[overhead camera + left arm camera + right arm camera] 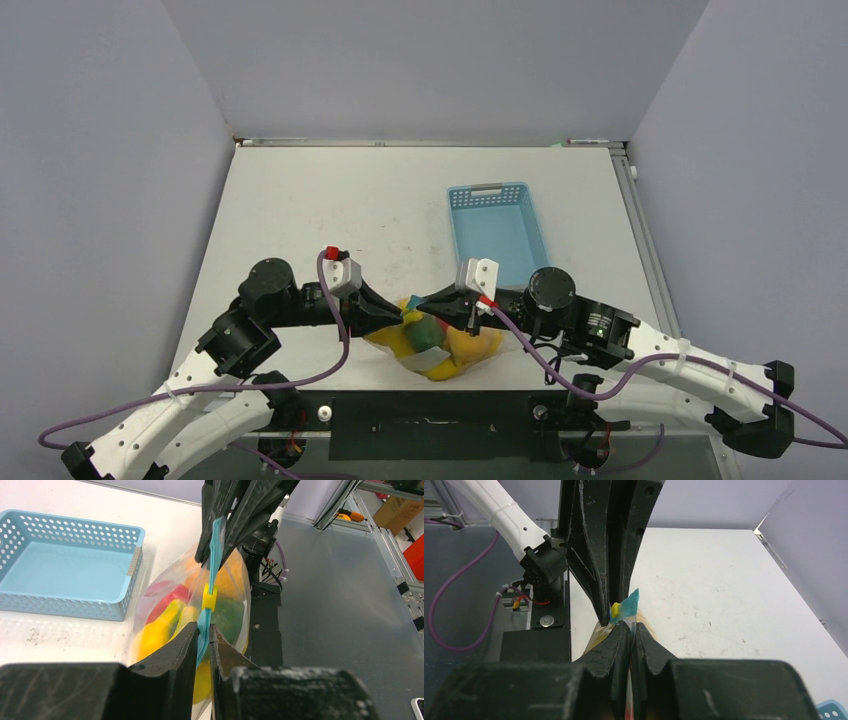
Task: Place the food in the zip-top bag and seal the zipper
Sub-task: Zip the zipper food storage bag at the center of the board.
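Observation:
The zip-top bag (470,345) sits at the table's near edge between my two arms, with the food (160,625) inside it: red, yellow, orange and dark green pieces. Its light-blue zipper (216,545) stands upright with a yellow slider (209,598) on it. My left gripper (202,639) is shut on the zipper below the slider. My right gripper (630,626) is shut on the bag's mouth edge right beside the slider (614,611). In the top view the left gripper (407,313) and the right gripper (429,302) meet tip to tip over the bag.
A light-blue basket (495,228) stands empty behind the right arm; it also shows in the left wrist view (65,575). The black mounting plate (430,412) runs along the table's near edge, just below the bag.

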Controlling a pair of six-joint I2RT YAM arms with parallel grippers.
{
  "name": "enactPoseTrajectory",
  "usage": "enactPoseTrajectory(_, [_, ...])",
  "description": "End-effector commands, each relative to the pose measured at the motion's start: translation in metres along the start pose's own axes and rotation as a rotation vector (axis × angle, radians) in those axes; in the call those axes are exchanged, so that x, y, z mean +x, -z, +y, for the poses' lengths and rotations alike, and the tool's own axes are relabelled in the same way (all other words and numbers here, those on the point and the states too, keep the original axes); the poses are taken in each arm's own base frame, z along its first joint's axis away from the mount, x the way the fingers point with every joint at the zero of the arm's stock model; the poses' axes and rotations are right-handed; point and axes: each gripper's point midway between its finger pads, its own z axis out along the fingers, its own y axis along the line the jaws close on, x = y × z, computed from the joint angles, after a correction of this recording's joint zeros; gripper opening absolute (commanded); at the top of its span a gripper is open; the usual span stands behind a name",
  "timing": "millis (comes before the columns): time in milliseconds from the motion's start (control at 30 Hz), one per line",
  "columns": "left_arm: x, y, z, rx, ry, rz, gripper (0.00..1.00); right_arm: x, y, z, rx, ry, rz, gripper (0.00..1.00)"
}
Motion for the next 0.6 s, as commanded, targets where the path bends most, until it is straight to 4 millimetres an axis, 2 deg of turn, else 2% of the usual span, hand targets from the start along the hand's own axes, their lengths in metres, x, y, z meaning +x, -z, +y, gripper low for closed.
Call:
enactPoseTrajectory(0, [0.001, 0.001, 0.001, -0.009, -0.001, 0.011, 0.11, -0.067, 0.014, -0.013, 0.062, 0.037, -0.226, 0.05])
enactPoseTrajectory(100, [0.001, 0.002, 0.001, -0.013, -0.003, 0.007, 0.11, -0.065, 0.013, -0.013, 0.061, 0.035, -0.218, 0.05])
enactPoseTrajectory(167, [0.000, 0.002, 0.002, -0.016, -0.004, 0.006, 0.17, -0.061, 0.011, -0.013, 0.059, 0.034, -0.204, 0.05])
enactPoseTrajectory(200, [-0.001, 0.002, 0.002, -0.018, -0.006, 0.003, 0.21, -0.059, 0.009, -0.012, 0.055, 0.032, -0.197, 0.05])
enactPoseTrajectory(267, [-0.001, 0.003, 0.002, -0.022, -0.006, -0.001, 0.38, -0.054, 0.007, -0.012, 0.050, 0.029, -0.184, 0.05])
enactPoseTrajectory(333, [-0.002, 0.003, 0.001, -0.022, -0.007, -0.008, 0.50, -0.049, 0.003, -0.010, 0.039, 0.028, -0.163, 0.05])
enactPoseTrajectory(433, [-0.003, 0.004, 0.000, -0.018, -0.009, -0.014, 0.61, -0.042, -0.001, -0.007, 0.019, 0.026, -0.135, 0.05])
enactPoseTrajectory(567, [-0.005, 0.005, 0.002, -0.032, -0.013, -0.021, 0.68, -0.037, -0.006, -0.004, -0.003, 0.027, -0.119, 0.05])
